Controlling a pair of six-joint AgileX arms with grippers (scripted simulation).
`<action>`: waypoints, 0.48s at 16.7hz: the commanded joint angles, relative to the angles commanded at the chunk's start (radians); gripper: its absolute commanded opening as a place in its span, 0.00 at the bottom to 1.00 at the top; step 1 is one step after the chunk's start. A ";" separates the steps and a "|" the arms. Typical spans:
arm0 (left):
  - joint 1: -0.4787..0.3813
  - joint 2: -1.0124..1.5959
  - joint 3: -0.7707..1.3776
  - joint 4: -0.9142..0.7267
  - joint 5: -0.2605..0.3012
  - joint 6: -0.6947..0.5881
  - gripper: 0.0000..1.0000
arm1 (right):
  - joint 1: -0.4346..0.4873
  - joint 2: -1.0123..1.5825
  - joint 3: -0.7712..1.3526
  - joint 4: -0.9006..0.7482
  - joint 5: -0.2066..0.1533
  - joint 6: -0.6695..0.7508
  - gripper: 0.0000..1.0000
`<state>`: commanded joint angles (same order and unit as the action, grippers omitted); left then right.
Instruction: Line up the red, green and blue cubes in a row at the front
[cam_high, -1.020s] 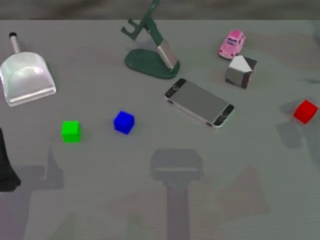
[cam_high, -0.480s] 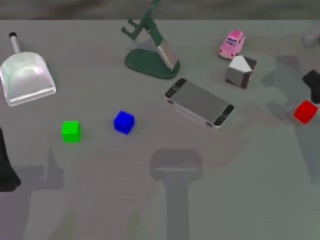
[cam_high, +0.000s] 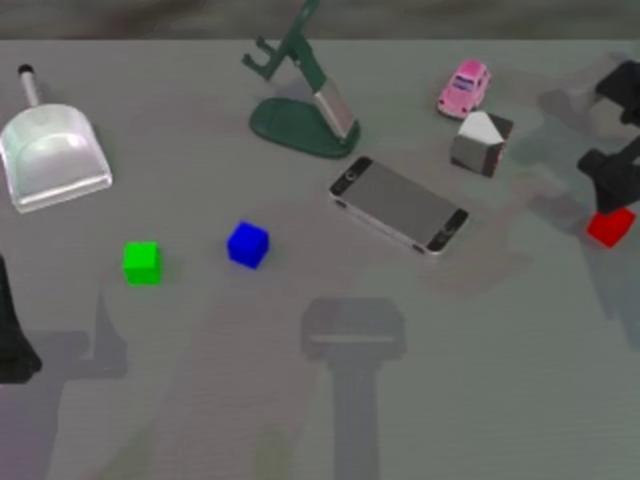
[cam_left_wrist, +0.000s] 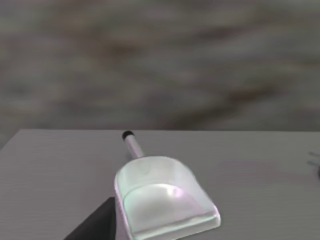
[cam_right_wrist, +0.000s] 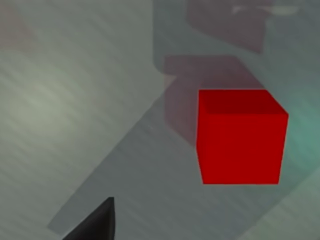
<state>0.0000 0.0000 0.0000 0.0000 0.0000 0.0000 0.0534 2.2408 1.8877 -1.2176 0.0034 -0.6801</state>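
Observation:
The red cube (cam_high: 610, 228) lies near the table's right edge; in the right wrist view the red cube (cam_right_wrist: 241, 137) sits on the grey top. My right gripper (cam_high: 612, 192) hangs just behind and above it, open, touching nothing. Only one dark fingertip (cam_right_wrist: 102, 222) shows in that wrist view, well apart from the cube. At the left lie the green cube (cam_high: 141, 262) and the blue cube (cam_high: 247, 244), a short gap between them. My left gripper (cam_high: 12, 345) is parked at the left edge, open and empty, one fingertip (cam_left_wrist: 97, 225) showing. The front (cam_high: 350, 400) is bare grey tabletop with faint shadows.
A clear scoop (cam_high: 55, 155) lies at the back left, also seen as the scoop (cam_left_wrist: 162, 197) in the left wrist view. A green phone stand (cam_high: 300, 112), a phone (cam_high: 400, 206), a pink toy car (cam_high: 464, 87) and a grey-and-white block (cam_high: 480, 142) fill the back middle and right.
My right arm has come in from the right edge and now stands over the red cube's far side. No cube has moved, and the left arm is still.

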 joint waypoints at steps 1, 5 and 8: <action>0.000 0.000 0.000 0.000 0.000 0.000 1.00 | 0.000 0.000 0.000 0.000 0.000 0.000 1.00; 0.000 0.000 0.000 0.000 0.000 0.000 1.00 | -0.006 -0.002 -0.003 0.002 0.000 0.001 1.00; 0.000 0.000 0.000 0.000 0.000 0.000 1.00 | -0.002 0.011 -0.035 0.042 0.000 -0.001 1.00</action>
<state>0.0000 0.0000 0.0000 0.0000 0.0000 0.0000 0.0516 2.2516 1.8527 -1.1756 0.0036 -0.6810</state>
